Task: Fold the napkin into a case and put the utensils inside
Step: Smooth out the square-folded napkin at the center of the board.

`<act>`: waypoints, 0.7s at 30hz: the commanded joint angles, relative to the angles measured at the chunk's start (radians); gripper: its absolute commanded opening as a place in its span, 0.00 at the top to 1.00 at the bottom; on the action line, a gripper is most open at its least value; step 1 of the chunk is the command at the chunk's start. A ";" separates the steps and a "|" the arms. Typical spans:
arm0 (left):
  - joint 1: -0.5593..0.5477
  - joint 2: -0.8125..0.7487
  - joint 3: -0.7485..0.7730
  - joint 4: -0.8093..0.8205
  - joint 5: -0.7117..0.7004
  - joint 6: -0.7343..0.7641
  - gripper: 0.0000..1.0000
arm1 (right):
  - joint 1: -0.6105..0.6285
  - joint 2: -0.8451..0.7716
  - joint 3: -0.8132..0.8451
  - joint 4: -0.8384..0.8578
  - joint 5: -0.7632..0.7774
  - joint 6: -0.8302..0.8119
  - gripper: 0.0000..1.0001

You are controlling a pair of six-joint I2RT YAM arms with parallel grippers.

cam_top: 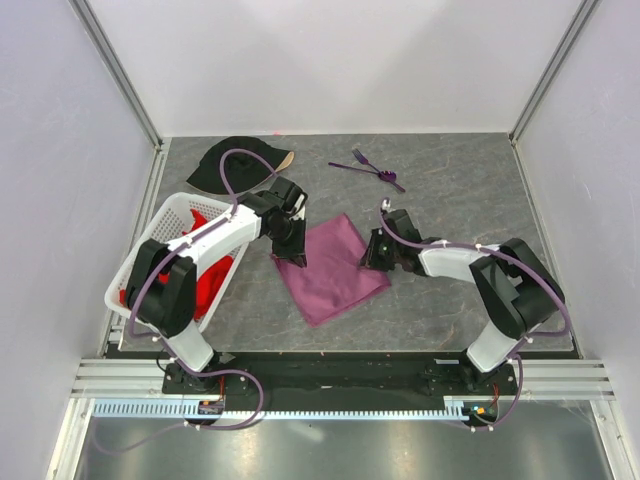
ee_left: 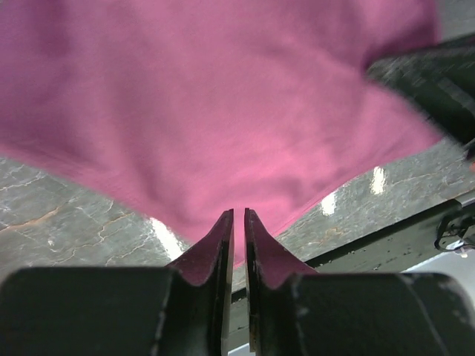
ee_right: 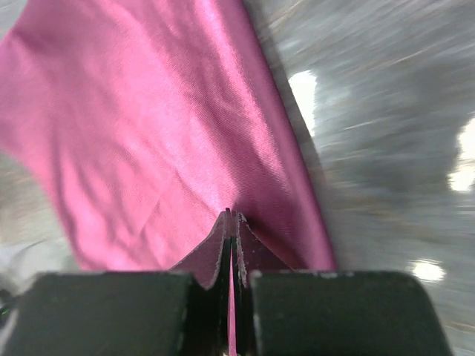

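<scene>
The plum napkin (cam_top: 335, 270) lies on the table, nearer the arms than the black cap (cam_top: 232, 165) and to its right; the shut left gripper is above its cap-side part, holding nothing; the right gripper's shut fingertips rest on it near the edge away from the cap; both grippers seem to be smoothing or adjusting it. The purple utensils (cam_top: 368, 168) are set right of the cap, probably to stay clear of the folding.

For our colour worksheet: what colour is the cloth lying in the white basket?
The cloth is red; the top external view shows it best.
</scene>
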 commanded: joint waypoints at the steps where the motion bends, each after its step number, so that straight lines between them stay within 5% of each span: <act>1: 0.005 -0.045 -0.022 0.055 0.035 -0.028 0.81 | -0.023 -0.027 0.089 -0.262 0.136 -0.240 0.96; 6: 0.005 0.019 -0.016 0.124 0.142 -0.049 0.81 | 0.008 -0.110 0.176 -0.378 0.108 -0.253 0.75; 9: 0.002 0.035 -0.033 0.164 0.153 -0.071 0.82 | 0.028 -0.162 0.151 -0.402 0.107 -0.222 0.70; 21: 0.045 0.001 -0.048 0.164 0.136 -0.046 0.75 | -0.016 -0.191 -0.025 -0.353 0.203 -0.200 0.90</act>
